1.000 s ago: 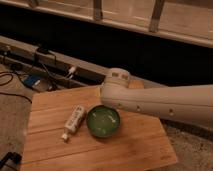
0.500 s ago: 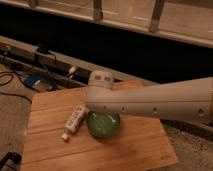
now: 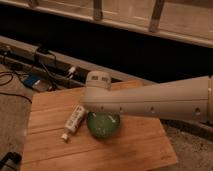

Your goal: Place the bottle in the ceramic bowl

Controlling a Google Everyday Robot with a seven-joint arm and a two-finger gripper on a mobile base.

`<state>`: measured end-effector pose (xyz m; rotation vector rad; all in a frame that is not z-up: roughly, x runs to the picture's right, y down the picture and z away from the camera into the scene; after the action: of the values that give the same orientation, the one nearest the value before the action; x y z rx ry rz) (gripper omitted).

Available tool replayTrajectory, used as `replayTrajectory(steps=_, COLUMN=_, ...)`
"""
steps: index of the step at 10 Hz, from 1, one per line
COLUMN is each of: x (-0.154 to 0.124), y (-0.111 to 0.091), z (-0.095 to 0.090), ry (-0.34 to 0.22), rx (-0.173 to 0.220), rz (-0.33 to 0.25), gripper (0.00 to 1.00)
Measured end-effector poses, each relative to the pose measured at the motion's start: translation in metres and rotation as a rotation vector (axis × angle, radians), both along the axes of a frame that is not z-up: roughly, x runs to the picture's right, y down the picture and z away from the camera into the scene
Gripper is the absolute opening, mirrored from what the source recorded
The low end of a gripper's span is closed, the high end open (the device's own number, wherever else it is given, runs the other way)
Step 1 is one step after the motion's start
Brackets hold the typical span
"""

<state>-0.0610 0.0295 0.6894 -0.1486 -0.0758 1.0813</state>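
Wood tabletop point(image 3: 125, 150), bottle point(image 3: 73, 120) just beside bowl point(image 3: 102, 127), gripper hidden under arm point(image 3: 155, 102)

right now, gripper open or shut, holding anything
gripper: open, empty, hidden behind the arm above the ceramic bowl; the bottle lies free on the board beside it
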Motion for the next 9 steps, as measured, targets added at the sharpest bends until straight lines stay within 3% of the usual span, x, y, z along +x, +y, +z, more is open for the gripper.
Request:
replayTrajectory(steps=3, x=-0.022, y=-0.010, z=0.010, ry=0.002, rx=-0.029, rz=-0.092, gripper=0.80)
replayTrajectory(steps=5, x=-0.062, y=-0.019, z=0.028, ry=-0.008, rx=-0.057, rz=-0.164, gripper=0.80)
replayTrajectory(steps=7, x=-0.102, y=-0.020, z=0.052, ry=-0.011, rx=-0.101, rz=-0.221, gripper=0.80)
replayTrajectory(steps=9, x=-0.137, y=-0.004, z=0.084, ry=-0.002, rx=-0.165, rz=-0.270, gripper=0.80)
